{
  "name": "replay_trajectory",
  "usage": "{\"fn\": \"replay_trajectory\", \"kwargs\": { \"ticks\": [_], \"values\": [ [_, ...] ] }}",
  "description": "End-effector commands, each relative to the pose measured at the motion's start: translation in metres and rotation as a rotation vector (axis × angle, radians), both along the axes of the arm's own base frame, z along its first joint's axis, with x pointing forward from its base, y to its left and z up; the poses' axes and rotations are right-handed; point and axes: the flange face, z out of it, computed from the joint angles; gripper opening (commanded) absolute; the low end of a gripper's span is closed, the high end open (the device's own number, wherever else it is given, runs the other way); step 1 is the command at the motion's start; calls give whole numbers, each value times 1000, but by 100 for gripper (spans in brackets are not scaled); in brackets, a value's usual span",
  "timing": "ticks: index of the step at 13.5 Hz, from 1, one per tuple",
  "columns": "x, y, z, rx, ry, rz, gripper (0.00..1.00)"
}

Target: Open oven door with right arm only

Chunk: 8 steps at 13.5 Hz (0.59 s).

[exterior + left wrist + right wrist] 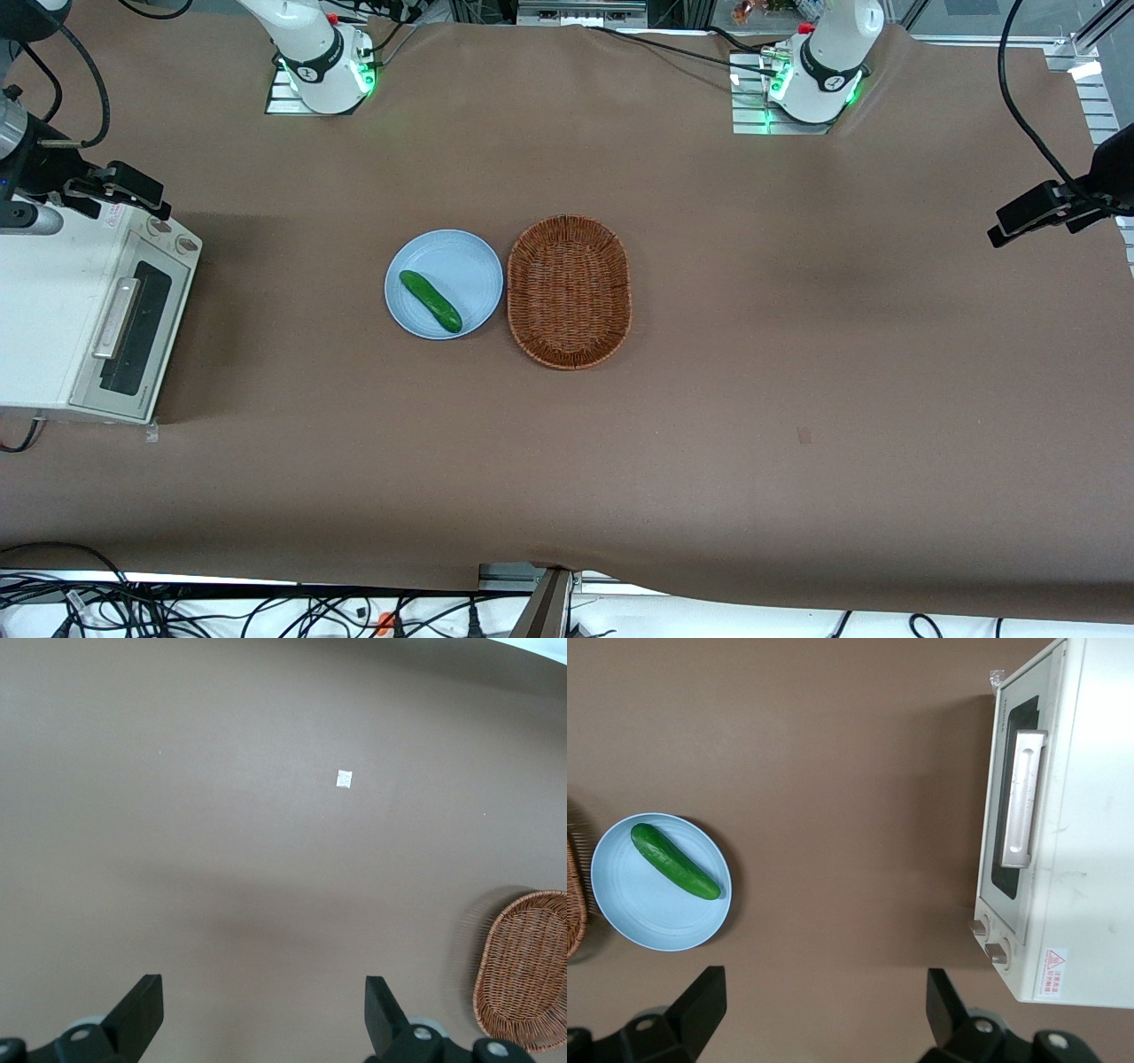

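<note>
The right arm's gripper [819, 1010] hangs above the brown table [797, 354] with its two black fingers [700, 997] spread wide apart and nothing between them, looking down on bare cloth between the toaster oven [53, 310] and the plate [461, 257]. The white oven sits at the working arm's end of the table, and its door [1010, 811] is shut flat against the box, the silver bar handle [1025, 797] lying across the dark glass window; the gripper is well apart from it and touches nothing. In the front view the arm [35, 168] crosses above the oven's top corner, and only part of it shows at the frame's edge. Near the middle of the table stands an oval wicker basket [569, 291] with nothing in it. Just beside it, toward the oven, the light blue plate holds one green cucumber [431, 301] lying slantwise. Two knobs [990, 939] sit at one end of the oven's front, their markings too small to read.
</note>
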Motion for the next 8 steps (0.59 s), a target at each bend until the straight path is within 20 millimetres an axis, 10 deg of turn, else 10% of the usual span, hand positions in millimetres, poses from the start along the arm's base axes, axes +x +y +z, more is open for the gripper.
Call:
{"fn": "replay_trajectory", "kwargs": {
  "ticks": [1,8],
  "values": [
    [-2,2,-2,-14,20,4,100],
    [6,0,2,-42,12,11,100]
  ]
}}
